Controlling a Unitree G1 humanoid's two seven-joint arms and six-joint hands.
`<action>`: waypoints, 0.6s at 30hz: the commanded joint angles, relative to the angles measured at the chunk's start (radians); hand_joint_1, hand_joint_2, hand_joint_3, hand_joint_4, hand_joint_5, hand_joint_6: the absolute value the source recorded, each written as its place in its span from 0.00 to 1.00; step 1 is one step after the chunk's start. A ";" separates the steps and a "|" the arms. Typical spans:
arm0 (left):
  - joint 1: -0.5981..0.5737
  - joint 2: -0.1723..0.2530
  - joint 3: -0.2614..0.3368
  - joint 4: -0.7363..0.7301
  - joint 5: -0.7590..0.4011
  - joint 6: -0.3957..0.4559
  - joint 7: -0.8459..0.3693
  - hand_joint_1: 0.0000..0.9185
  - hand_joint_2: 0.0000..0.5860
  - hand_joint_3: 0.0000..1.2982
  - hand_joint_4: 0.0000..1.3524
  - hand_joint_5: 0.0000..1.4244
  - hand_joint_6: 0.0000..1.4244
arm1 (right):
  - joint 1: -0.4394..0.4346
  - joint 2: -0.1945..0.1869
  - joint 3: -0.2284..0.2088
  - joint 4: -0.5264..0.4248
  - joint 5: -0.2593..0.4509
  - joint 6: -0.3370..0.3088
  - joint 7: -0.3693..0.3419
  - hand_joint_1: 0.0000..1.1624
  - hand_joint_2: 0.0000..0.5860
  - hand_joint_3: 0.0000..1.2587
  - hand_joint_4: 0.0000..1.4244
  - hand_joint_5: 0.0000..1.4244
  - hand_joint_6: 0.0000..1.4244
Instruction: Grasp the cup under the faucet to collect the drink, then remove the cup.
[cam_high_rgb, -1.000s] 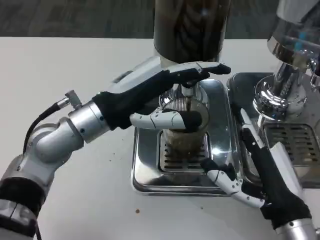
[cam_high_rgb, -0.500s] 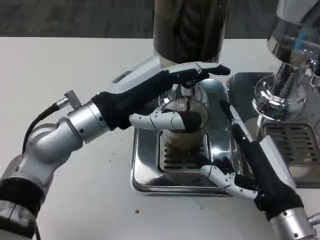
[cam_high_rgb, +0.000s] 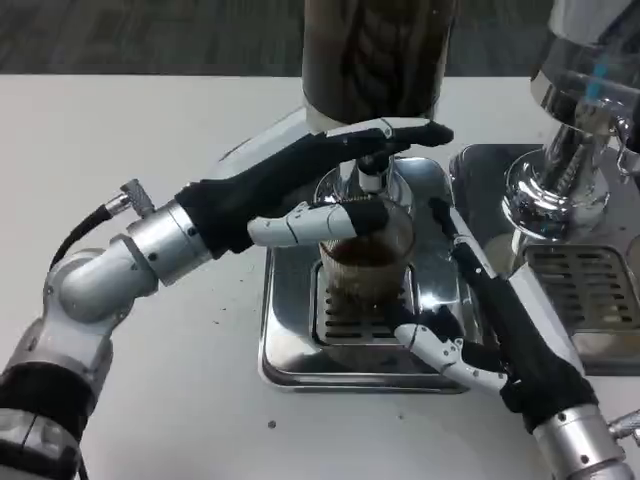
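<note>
head view | left robot hand (cam_high_rgb: 330, 190) at faucet, cup (cam_high_rgb: 365, 262) standing below | right robot hand (cam_high_rgb: 480, 320) spread beside, on drip tray (cam_high_rgb: 290, 340)

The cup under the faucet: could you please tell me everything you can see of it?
The cup is a clear, ribbed tumbler, glass or plastic by its look, standing upright on the slotted grate of the shiny metal drip tray, directly below the faucet. Brown drink shows through its wall. The left robot hand reaches across its upper part, one finger lying along the near side at the rim. The right robot hand sits to its right, fingers near its base; contact there is unclear.
</note>
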 joint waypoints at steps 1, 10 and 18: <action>0.037 -0.005 0.024 0.001 -0.033 0.082 -0.076 0.00 0.20 0.16 0.12 0.09 0.05 | -0.019 0.004 0.005 0.022 0.013 -0.005 0.004 0.43 0.43 0.00 0.00 0.00 0.03; 0.043 -0.033 0.083 -0.045 -0.121 0.146 -0.169 0.00 0.19 0.18 0.13 0.10 0.06 | -0.035 0.008 0.012 0.039 0.019 -0.008 0.007 0.43 0.43 0.00 0.00 0.00 0.03; 0.051 -0.049 0.130 -0.108 -0.170 0.207 -0.227 0.00 0.19 0.19 0.14 0.11 0.07 | -0.052 0.008 0.019 0.060 0.026 -0.012 0.006 0.43 0.43 0.00 0.00 0.00 0.03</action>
